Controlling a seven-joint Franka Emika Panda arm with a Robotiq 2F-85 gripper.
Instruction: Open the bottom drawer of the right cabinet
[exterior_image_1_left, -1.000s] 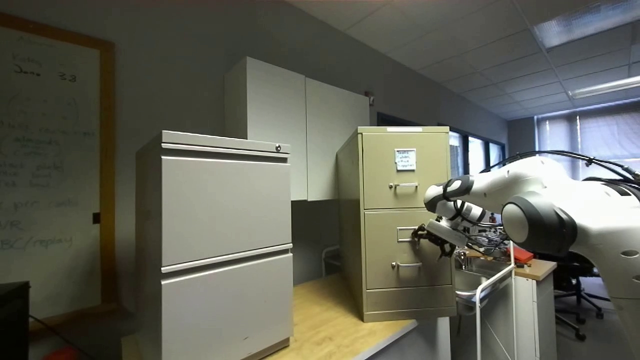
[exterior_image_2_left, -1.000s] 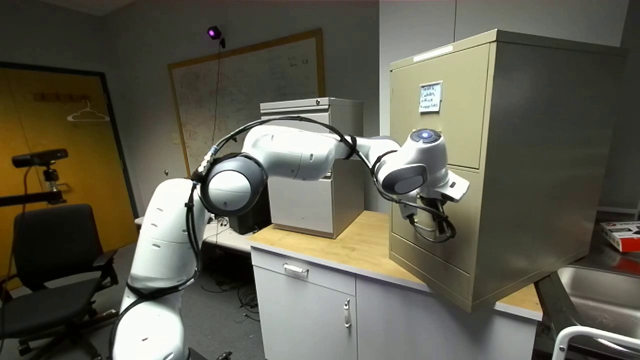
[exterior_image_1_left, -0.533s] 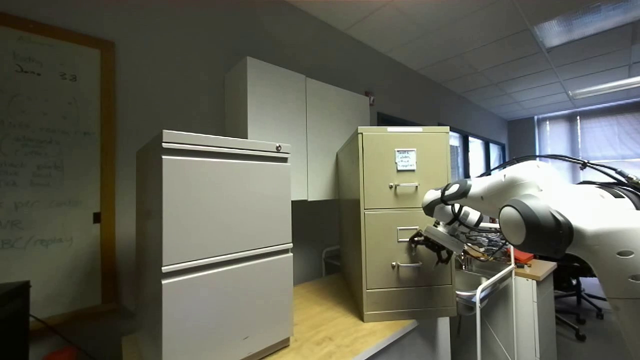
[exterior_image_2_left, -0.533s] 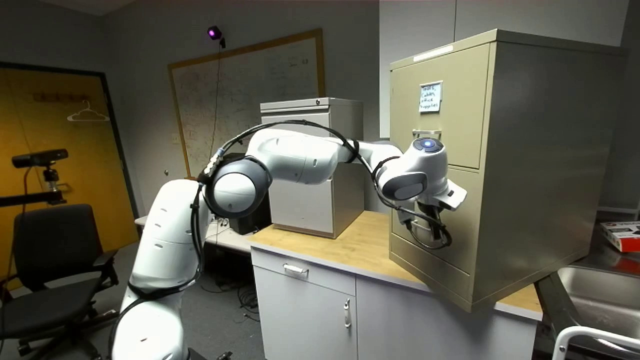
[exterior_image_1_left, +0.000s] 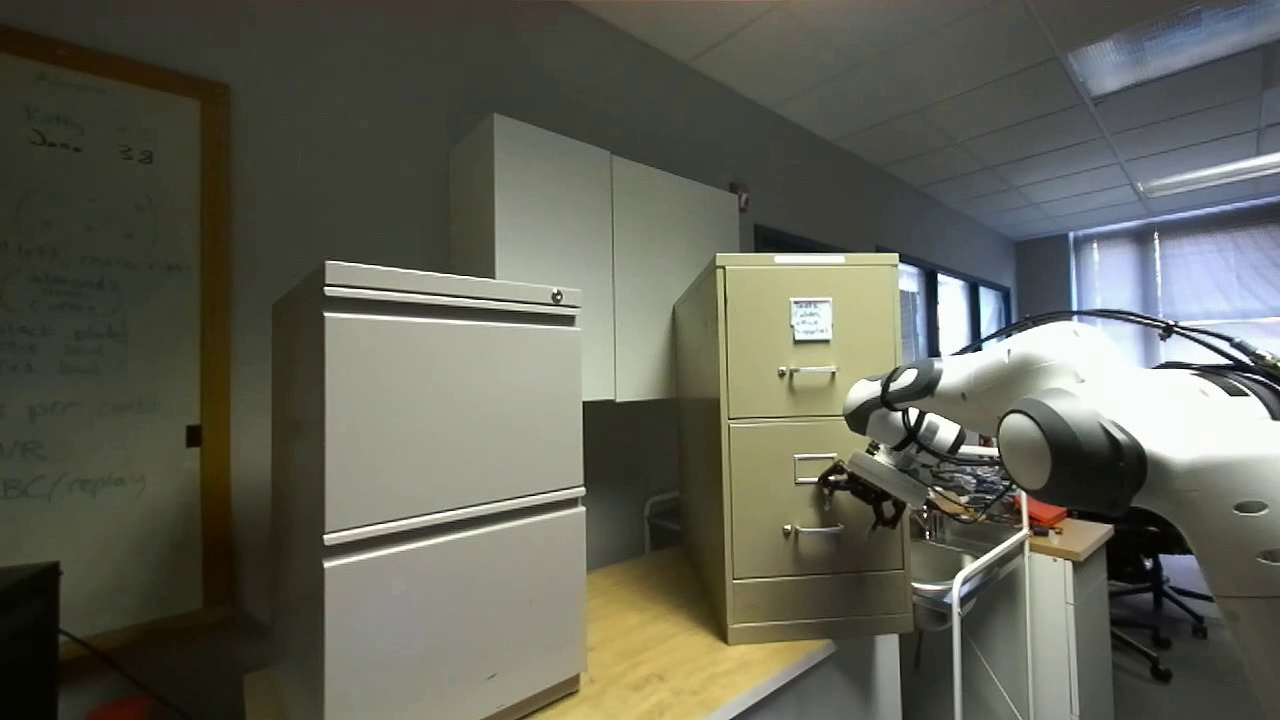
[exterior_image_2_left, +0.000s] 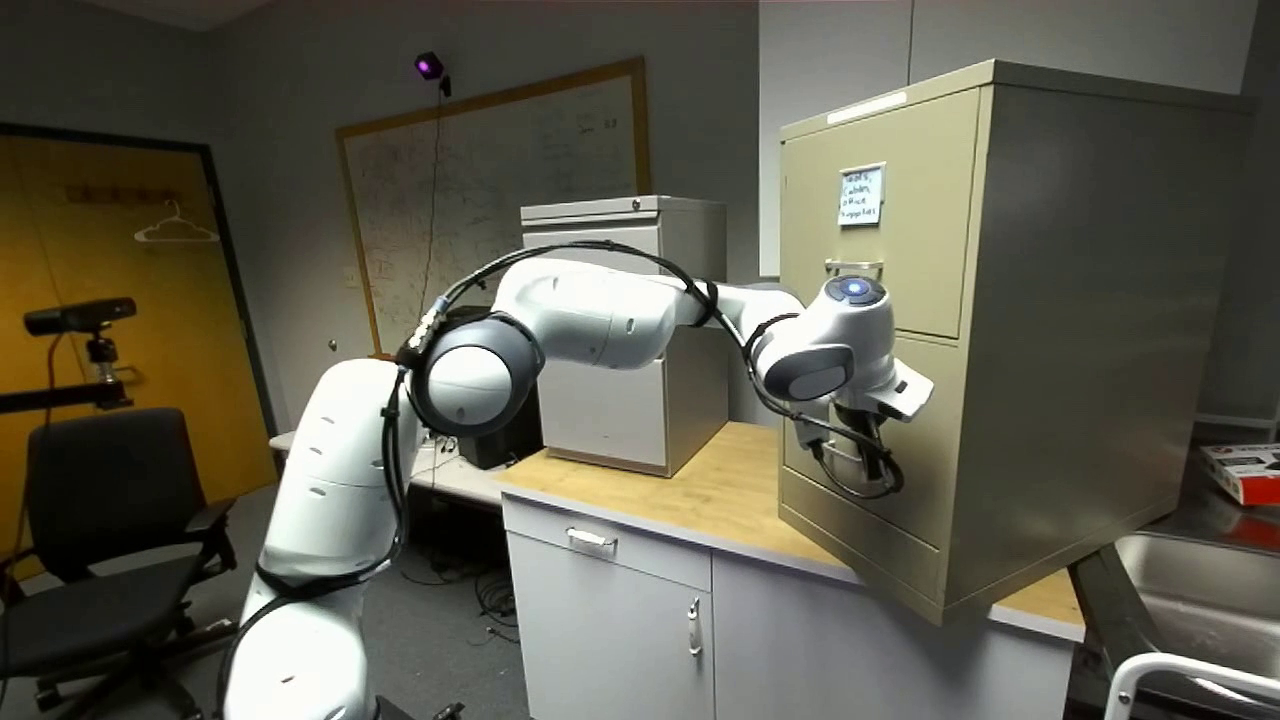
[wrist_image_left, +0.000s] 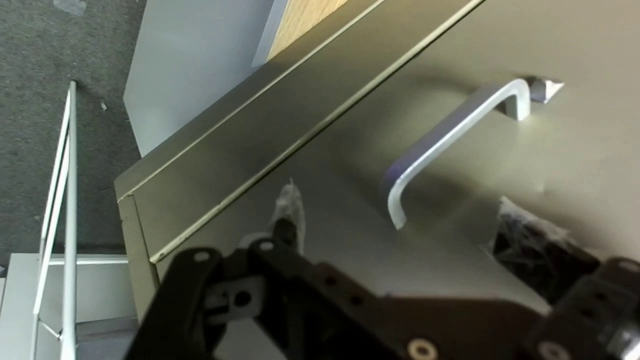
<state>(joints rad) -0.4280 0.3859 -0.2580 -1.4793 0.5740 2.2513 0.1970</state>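
The right cabinet (exterior_image_1_left: 702, 450) is a tall tan metal cabinet with two drawers. It also shows in an exterior view (exterior_image_2_left: 1090, 340). Its bottom drawer (exterior_image_1_left: 762, 500) is shut, with a label holder and a silver bar handle (exterior_image_1_left: 815, 530). My gripper (exterior_image_1_left: 853, 508) is in front of the drawer's right part, close to the handle's right end. In the wrist view the open gripper (wrist_image_left: 396, 200) has one tape-covered fingertip on each side of the handle's near end (wrist_image_left: 452, 132). Nothing is held, and I see no contact with the handle. In an exterior view the arm hides most of the fingers.
The upper tan drawer (exterior_image_1_left: 750, 340) is shut above. A light grey cabinet (exterior_image_1_left: 450, 420) stands to the left on the wooden counter (exterior_image_1_left: 650, 620). A sink (exterior_image_2_left: 1200, 590) and a white rail (exterior_image_2_left: 1190, 672) lie beside the tan cabinet. A red box (exterior_image_2_left: 1255, 475) is behind the sink.
Over the last second the arm and gripper have lowered a little, and the gripper has come nearer the bottom drawer's handle. Since half a second ago nothing visibly differs. The drawer has stayed shut.
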